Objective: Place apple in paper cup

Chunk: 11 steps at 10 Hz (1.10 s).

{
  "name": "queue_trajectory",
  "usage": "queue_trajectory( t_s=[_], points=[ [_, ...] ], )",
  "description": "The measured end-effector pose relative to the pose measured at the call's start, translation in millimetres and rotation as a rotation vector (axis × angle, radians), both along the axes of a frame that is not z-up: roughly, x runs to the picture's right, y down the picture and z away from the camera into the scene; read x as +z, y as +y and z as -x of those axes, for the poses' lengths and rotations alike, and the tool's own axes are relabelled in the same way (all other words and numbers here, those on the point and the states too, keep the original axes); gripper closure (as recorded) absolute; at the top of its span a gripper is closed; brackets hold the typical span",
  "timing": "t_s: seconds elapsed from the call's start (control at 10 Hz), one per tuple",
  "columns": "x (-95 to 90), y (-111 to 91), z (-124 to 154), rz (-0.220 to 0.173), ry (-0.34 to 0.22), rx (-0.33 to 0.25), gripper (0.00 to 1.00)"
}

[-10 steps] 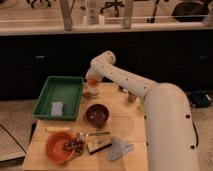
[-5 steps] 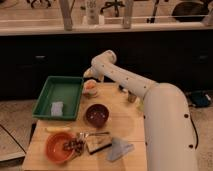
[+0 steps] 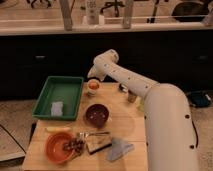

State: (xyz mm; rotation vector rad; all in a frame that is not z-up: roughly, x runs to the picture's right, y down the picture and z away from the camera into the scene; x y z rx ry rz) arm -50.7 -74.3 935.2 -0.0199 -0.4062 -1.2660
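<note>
The red-orange apple [image 3: 93, 84] sits in the mouth of the short cream paper cup [image 3: 93, 91], which stands upright on the wooden table just right of the green tray. My gripper [image 3: 92, 76] hangs directly above the cup, a little clear of the apple. It is open and holds nothing. The white arm reaches in from the lower right and bends down over the cup.
A green tray [image 3: 57, 95] with a pale item lies to the left. A dark bowl [image 3: 96, 115] stands just in front of the cup. An orange bowl [image 3: 59, 147], a yellow item and packets lie near the front edge. A metal cup [image 3: 131, 96] stands to the right.
The apple has left my gripper and now rests in the paper cup. The gripper has lifted slightly and stays above the cup.
</note>
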Motion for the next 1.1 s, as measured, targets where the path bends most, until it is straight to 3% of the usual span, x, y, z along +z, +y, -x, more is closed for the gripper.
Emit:
queue_trajectory(
  t_s=[0.2, 0.4, 0.5, 0.6, 0.8, 0.9, 1.1],
  points=[
    [1.6, -1, 8, 0.007, 0.000, -0.003, 0.22],
    [2.6, -1, 4, 0.009, 0.007, 0.006, 0.40],
    [1.3, -2, -2, 0.007, 0.010, 0.009, 0.42],
    [-0.7, -4, -8, 0.006, 0.012, 0.012, 0.40],
    [0.3, -4, -4, 0.010, 0.009, 0.013, 0.23],
    [1.1, -3, -4, 0.012, 0.010, 0.016, 0.20],
    [0.8, -5, -12, 0.013, 0.018, 0.021, 0.30]
  ],
)
